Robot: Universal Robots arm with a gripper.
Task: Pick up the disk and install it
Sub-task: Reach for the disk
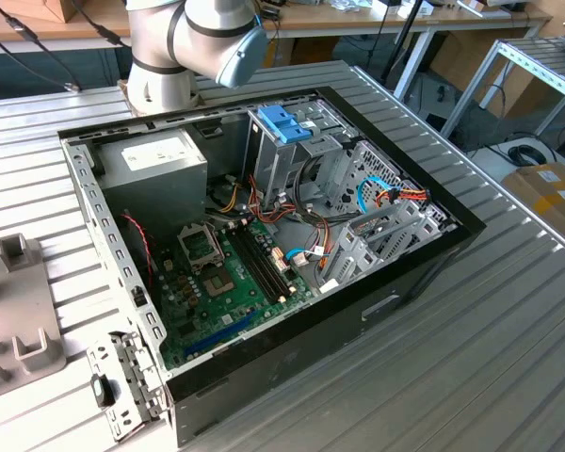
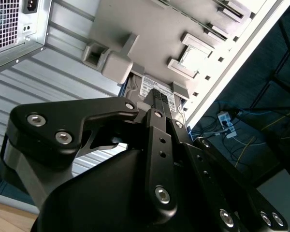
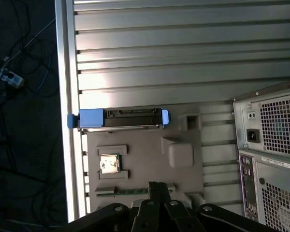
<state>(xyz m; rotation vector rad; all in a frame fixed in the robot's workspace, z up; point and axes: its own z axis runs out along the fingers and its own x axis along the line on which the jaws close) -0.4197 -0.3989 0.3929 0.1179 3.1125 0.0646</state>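
The disk (image 3: 121,119) stands on its edge in a slot of the grey fixture plate (image 3: 145,145), with light-blue carrier ends at both sides. In the second wrist view its white label (image 2: 146,83) shows just beyond my fingertips. My gripper (image 3: 157,187) hangs above the plate, some way from the disk, and its black fingers (image 2: 158,99) are pressed together with nothing between them. The open computer case (image 1: 264,235) lies on the slatted metal table. Inside it, a deeper-blue latch on a silver drive cage (image 1: 284,122) sits at the back.
The fixture plate (image 1: 19,320) lies at the exterior view's left, near the table edge (image 3: 63,96). It also carries a processor chip (image 3: 109,163) and a memory stick (image 3: 130,192). The rear of the case (image 3: 270,145) stands close beside the plate. Cables lie on the floor.
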